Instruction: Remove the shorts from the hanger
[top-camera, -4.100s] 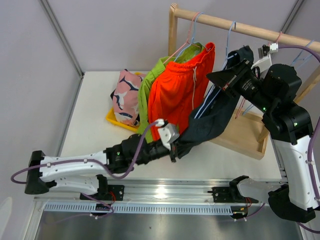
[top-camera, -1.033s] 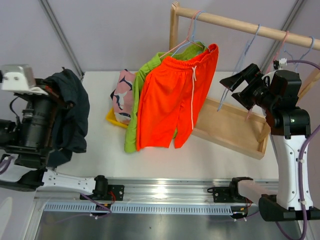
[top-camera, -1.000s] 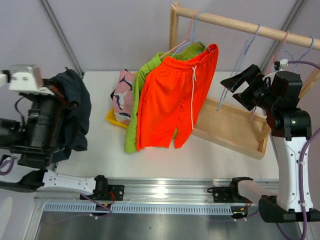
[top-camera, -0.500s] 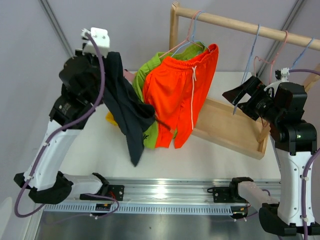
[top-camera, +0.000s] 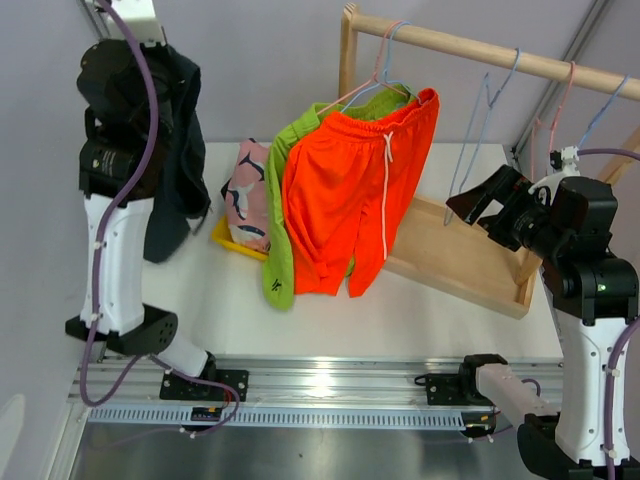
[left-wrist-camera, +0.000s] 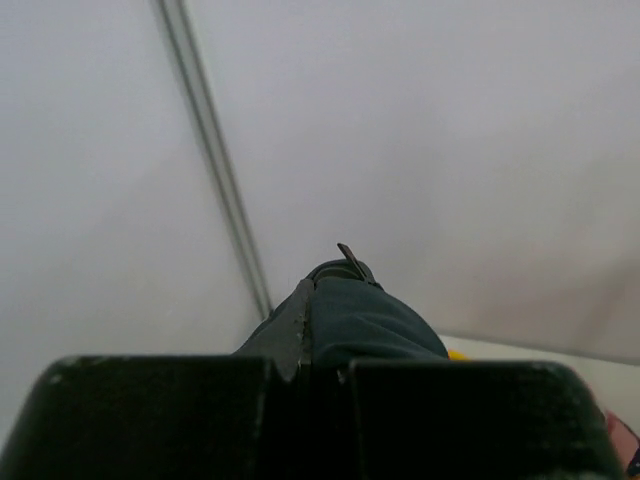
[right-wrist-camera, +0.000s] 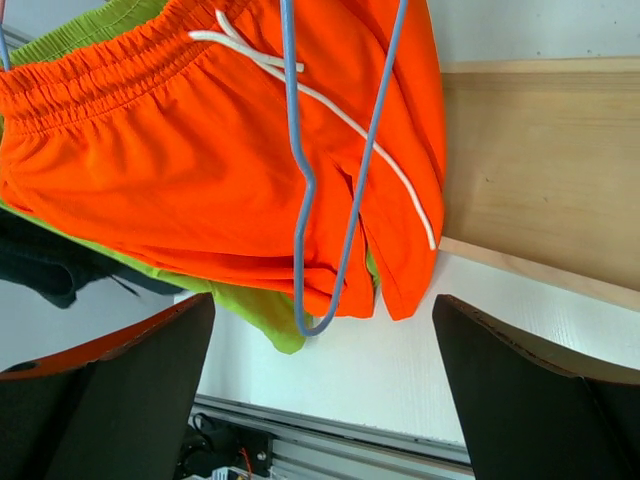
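Shorts, part-removed: dark pair (top-camera: 180, 170) off its hanger, pinched in the raised left pincer (left-wrist-camera: 325, 365); pink pair (top-camera: 248, 195) in the yellow tray (top-camera: 225, 240) on the worktop (top-camera: 420, 300); orange pair (top-camera: 350, 200) and lime pair (top-camera: 283, 200) yet to come off the rail (top-camera: 480, 50); right pincer (right-wrist-camera: 322, 305) spread, empty.

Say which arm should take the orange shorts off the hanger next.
Right. The right gripper is open, empty and faces the orange shorts; the left gripper is shut on the dark shorts, raised at the far left.
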